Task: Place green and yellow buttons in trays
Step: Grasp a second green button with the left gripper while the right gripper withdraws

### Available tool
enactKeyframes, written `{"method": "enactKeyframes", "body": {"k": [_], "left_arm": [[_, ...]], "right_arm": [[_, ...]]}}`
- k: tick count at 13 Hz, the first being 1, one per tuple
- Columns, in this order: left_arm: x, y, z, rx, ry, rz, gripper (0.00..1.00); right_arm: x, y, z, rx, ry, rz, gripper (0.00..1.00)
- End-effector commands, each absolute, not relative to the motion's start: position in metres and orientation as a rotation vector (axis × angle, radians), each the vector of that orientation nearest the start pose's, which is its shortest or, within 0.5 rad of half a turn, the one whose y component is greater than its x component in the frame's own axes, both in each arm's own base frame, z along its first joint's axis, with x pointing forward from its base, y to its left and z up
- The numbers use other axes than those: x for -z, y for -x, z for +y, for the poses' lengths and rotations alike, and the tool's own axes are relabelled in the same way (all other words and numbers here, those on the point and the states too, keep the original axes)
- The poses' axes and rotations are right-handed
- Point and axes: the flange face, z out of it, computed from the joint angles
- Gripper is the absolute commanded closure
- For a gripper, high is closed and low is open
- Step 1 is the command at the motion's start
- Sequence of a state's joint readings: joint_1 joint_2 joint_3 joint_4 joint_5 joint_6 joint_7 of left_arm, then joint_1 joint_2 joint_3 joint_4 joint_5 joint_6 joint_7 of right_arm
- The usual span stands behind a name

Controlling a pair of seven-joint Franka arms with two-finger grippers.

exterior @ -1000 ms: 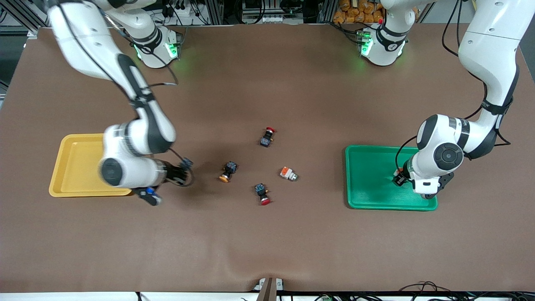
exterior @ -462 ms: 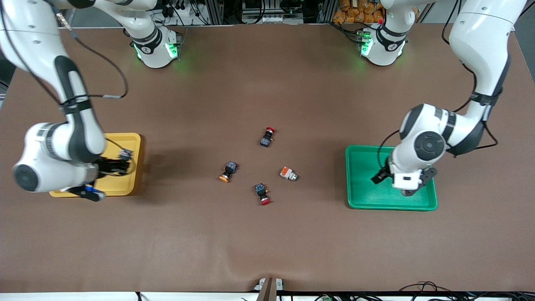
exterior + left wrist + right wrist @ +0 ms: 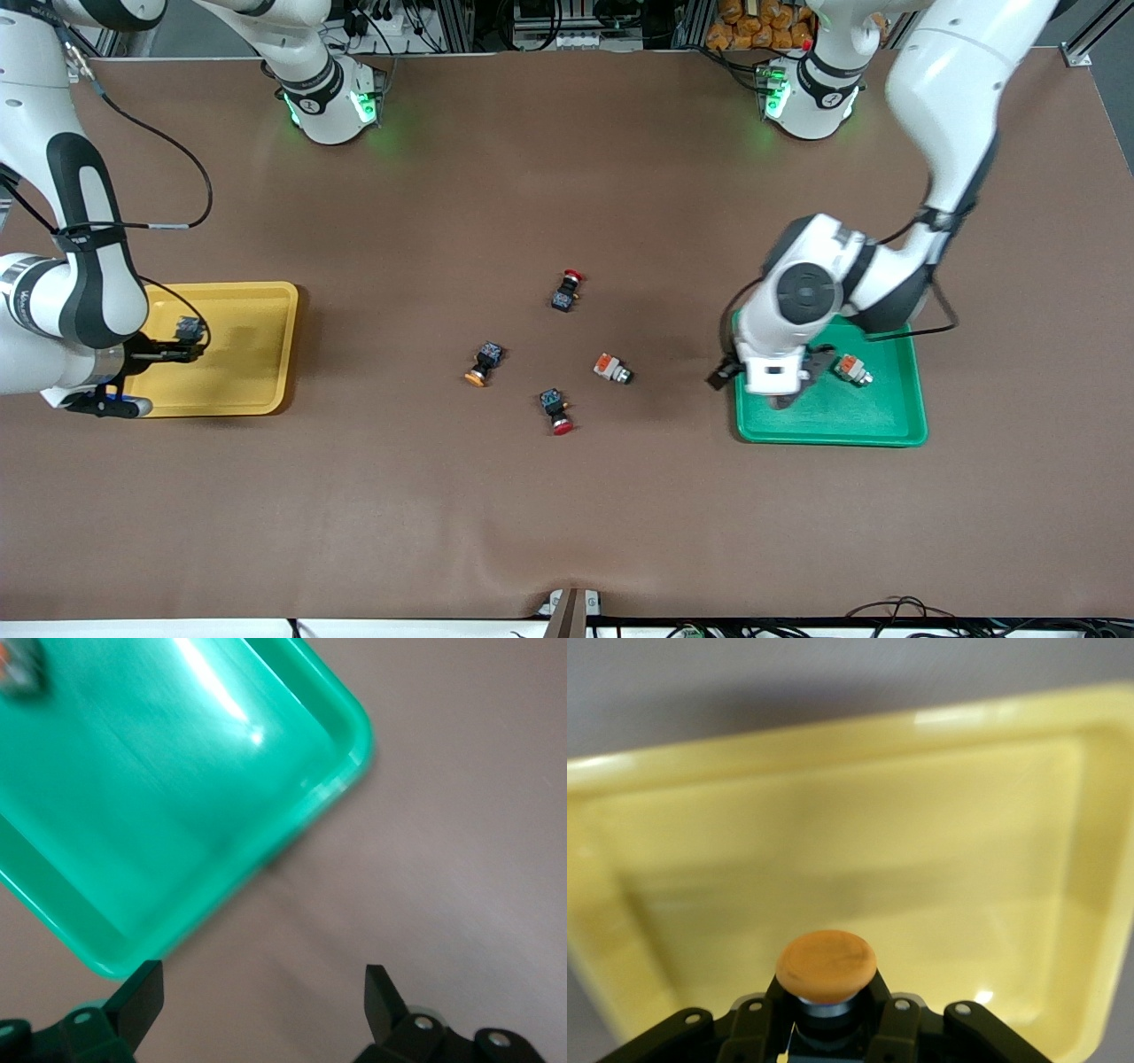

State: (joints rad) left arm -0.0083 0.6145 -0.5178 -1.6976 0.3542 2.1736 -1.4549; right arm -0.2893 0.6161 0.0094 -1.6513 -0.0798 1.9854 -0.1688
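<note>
Four buttons (image 3: 557,360) lie clustered between both trays (image 3: 257,354)

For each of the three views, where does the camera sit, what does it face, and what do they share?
Front: high across the table, facing both arms and bases, four loose buttons between trays.
Left wrist: over the green tray corner; open left gripper.
Right wrist: over the yellow tray; right gripper holding a yellow-capped button.
Shared: front also shows both trays.
</note>
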Motion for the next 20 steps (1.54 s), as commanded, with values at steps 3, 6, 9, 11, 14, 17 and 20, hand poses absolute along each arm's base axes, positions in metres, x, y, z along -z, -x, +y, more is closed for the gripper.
{"method": "enactKeyframes", "body": {"k": [3, 6, 9, 11, 14, 17, 20], "left_arm": [[-0.247, -0.607, -0.380, -0.074, 2.832, -1.395, 0.00], [-0.232, -0.588, -0.419, -0.032, 2.770, -1.478, 0.00], [-0.219, -0.570, -0.445, -0.036, 2.740, -1.533, 0.00], [-0.215, -0.566, -0.456, -0.030, 2.761, -1.584, 0.00], [-0.197, -0.565, -0.461, 0.067, 2.737, -1.622, 0.00], [-0.187, -0.564, -0.460, 0.089, 2.726, -1.611, 0.00], [-0.189, -0.564, -0.463, 0.092, 2.741, -1.612, 0.71]], "right_arm": [[-0.207, -0.623, -0.222, -0.381, 3.132, -0.075, 0.94], [-0.199, -0.623, -0.226, -0.362, 3.135, -0.071, 0.34], [-0.197, -0.622, -0.229, -0.357, 3.134, -0.063, 0.08], [-0.197, -0.622, -0.228, -0.356, 3.130, -0.054, 0.00], [-0.199, -0.622, -0.219, -0.379, 3.123, -0.050, 0.00], [-0.216, -0.621, -0.199, -0.475, 3.079, -0.064, 0.00], [-0.235, -0.620, -0.166, -0.567, 3.035, 0.061, 0.00]]}}
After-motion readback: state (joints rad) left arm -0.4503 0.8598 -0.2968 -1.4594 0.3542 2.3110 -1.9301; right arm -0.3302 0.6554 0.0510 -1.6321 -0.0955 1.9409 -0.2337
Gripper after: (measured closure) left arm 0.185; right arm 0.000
